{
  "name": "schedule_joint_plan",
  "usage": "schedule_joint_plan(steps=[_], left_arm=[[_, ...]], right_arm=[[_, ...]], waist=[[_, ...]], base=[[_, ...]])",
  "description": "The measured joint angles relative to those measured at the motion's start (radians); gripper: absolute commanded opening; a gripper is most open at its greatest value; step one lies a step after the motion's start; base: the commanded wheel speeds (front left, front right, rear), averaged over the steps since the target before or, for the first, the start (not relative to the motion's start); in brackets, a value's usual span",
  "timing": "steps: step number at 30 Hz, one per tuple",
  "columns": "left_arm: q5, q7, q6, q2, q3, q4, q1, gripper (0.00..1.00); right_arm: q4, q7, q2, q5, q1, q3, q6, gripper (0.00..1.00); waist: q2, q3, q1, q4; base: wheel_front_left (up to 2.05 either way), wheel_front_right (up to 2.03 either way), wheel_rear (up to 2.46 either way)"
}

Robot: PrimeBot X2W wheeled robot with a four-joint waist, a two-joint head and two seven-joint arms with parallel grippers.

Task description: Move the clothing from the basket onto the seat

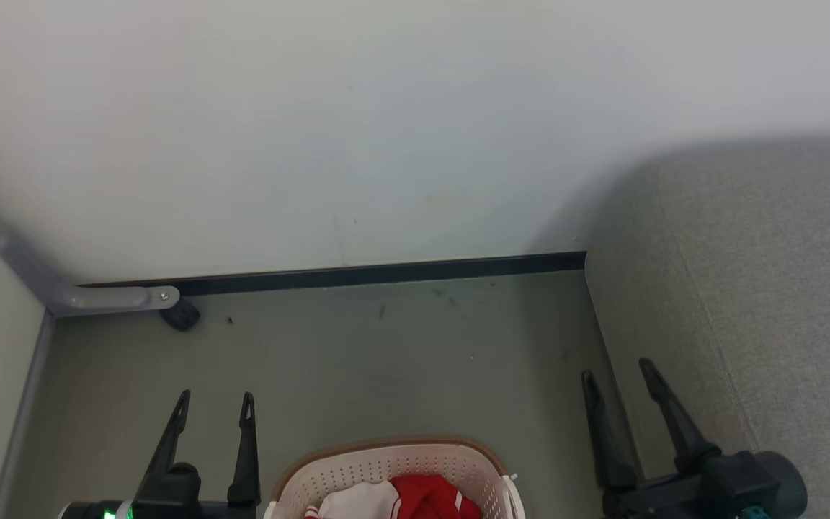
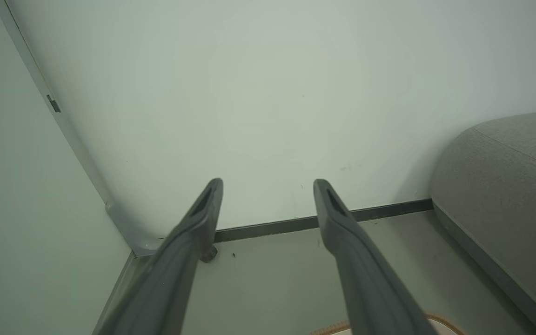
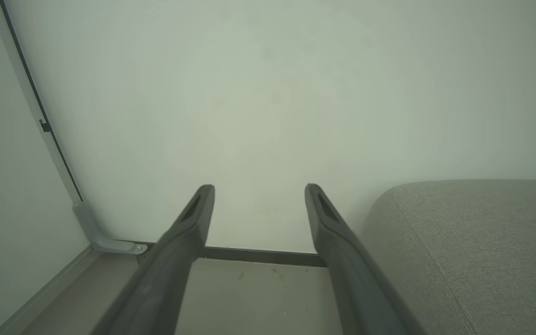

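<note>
One basket [image 1: 357,468] of red-and-white clothing [image 1: 429,497] between left end effector [image 1: 215,396] and right end effector [image 1: 616,368], both spread apart, empty; one seat [image 1: 761,288] rightward.

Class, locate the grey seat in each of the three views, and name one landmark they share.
Head view: seat on the right side, mid-height down.
Left wrist view: seat at the right edge.
Right wrist view: seat in the lower right corner.
Shared landmark: the dark skirting strip that ends at the seat.
</note>
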Motion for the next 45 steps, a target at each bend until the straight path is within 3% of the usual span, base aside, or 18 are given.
schedule_joint_plan(steps=[18,32,45], left_arm=[[0.071,0.060,-0.081,0.014,-0.109,0.166,-0.193,1.00],[0.120,0.099,-0.140,-0.004,-0.211,0.317,-0.310,1.00],[0.141,0.117,-0.159,-0.022,-0.257,0.452,-0.404,1.00]], right_arm=[[-0.088,-0.003,-0.023,-0.016,-0.221,-0.078,0.005,1.00],[-0.114,-0.003,-0.028,-0.031,-0.406,-0.101,0.034,1.00],[-0.131,-0.004,-0.026,-0.050,-0.540,-0.105,0.048,1.00]], waist=[[0.0001,0.241,0.0002,-0.036],[0.0001,0.416,0.0001,-0.076],[0.0002,0.554,0.0001,-0.110]], base=[[0.00,0.00,0.00],[0.00,0.00,0.00],[0.00,0.00,0.00]])
